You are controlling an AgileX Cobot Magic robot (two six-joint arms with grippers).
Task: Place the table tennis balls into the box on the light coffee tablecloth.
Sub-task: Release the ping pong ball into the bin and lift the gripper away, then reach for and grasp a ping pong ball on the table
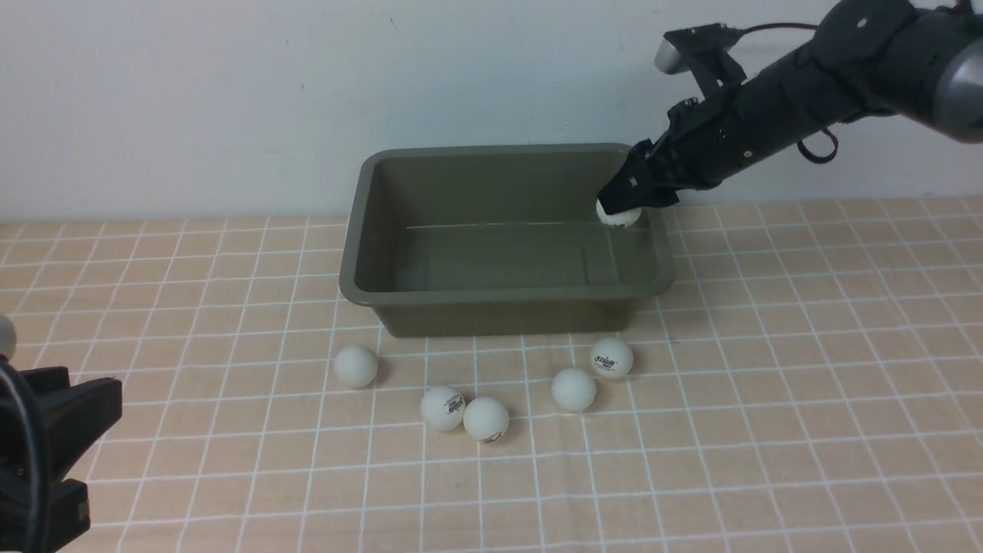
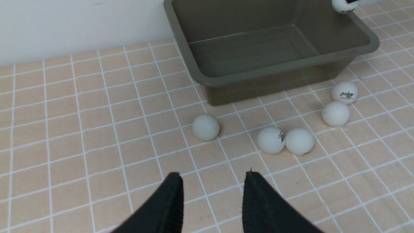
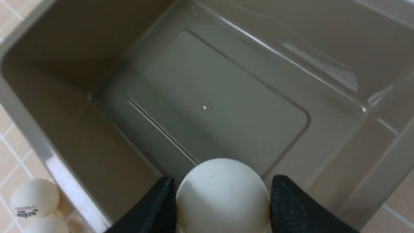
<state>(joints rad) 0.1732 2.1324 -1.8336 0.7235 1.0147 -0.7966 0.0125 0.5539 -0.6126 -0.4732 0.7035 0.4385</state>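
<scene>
Jaws of my left gripper stood apart and empty at lower left. Five balls lay on the cloth below the box at centre. At upper right, my right gripper was releasing a sixth ball over the box's right end.

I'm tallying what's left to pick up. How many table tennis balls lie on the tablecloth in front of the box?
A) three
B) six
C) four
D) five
D: five balls lie on the tablecloth in front of the box, while a sixth ball sits between the fingers of the right pincer, over the box's inside.
</scene>
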